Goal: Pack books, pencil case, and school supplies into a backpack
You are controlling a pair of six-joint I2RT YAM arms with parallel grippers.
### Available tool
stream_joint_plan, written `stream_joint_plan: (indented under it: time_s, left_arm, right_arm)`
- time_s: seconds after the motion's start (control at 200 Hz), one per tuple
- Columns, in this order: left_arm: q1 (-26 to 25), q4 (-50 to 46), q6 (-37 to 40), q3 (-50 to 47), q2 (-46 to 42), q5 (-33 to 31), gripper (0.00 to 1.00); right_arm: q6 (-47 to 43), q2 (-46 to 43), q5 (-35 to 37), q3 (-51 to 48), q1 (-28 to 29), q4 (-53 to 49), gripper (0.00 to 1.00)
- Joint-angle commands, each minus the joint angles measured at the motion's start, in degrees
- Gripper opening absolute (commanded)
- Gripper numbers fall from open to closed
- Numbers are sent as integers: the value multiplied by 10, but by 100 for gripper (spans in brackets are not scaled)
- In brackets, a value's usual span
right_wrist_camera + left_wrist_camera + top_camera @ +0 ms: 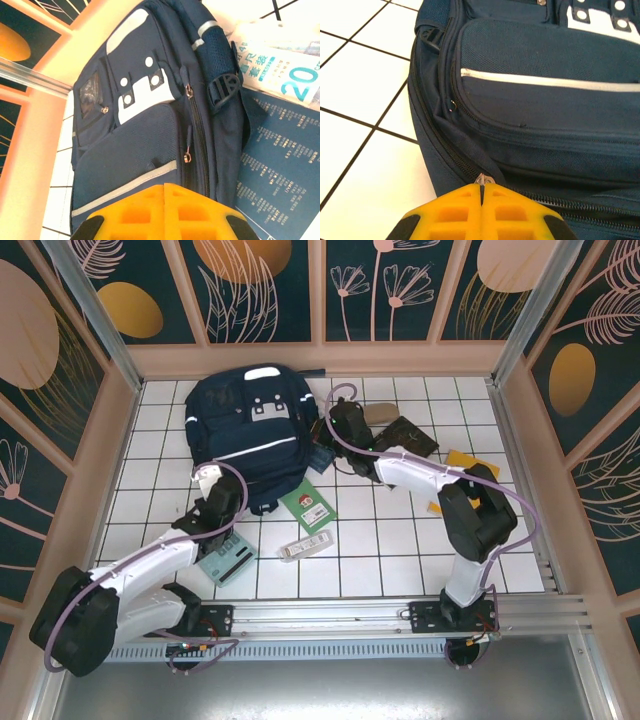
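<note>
**Helper:** Where is the bag?

**Me:** The backpack [250, 430] lies flat near the far edge of the tabletop [400, 540]. If I tug hard, I think the whole bag will slide and not open.

**Helper:** And the book?

**Me:** The dark blue book [280, 165] touches the bag's side and could get dragged along.

**Helper:** Your grip?

**Me:** My left end effector [481, 186] is clenched on the tiny zipper pull [481, 178], which might slip out. My right end effector [164, 187] is clenched too, holding nothing I can see.

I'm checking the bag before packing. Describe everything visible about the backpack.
The backpack is navy fabric with white patches, a white stripe across the front pocket and dark straps. It lies flat, front up, on the white tiled table. The left gripper is shut on a zipper pull at its near edge; a blue book lies against its side.
</note>
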Motion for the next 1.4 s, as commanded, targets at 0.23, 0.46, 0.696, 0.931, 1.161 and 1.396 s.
stream_joint_plan:
  time_s: [0.23,0.46,0.696,0.931,1.161,1.396]
  left_arm:
    - [4,121,64,4,-80,187,0]
    - [2,152,74,0,-60,236,0]
    - [2,186,59,-30,-30,249,0]
    - [1,209,54,-62,-29,272,0]
    - [1,209,60,-77,-51,278,0]
    - [2,218,59,-85,-47,278,0]
  right_arm:
    - [-2,-23,-93,-23,35,24,39]
    - [85,-40,-108,-70,65,50,44]
    - [178,-53,-104,-130,82,101,47]
    - [234,-3,-117,-150,83,179,52]
    - [257,56,-137,-105,74,192,52]
    - [286,53,-84,-112,70,112,53]
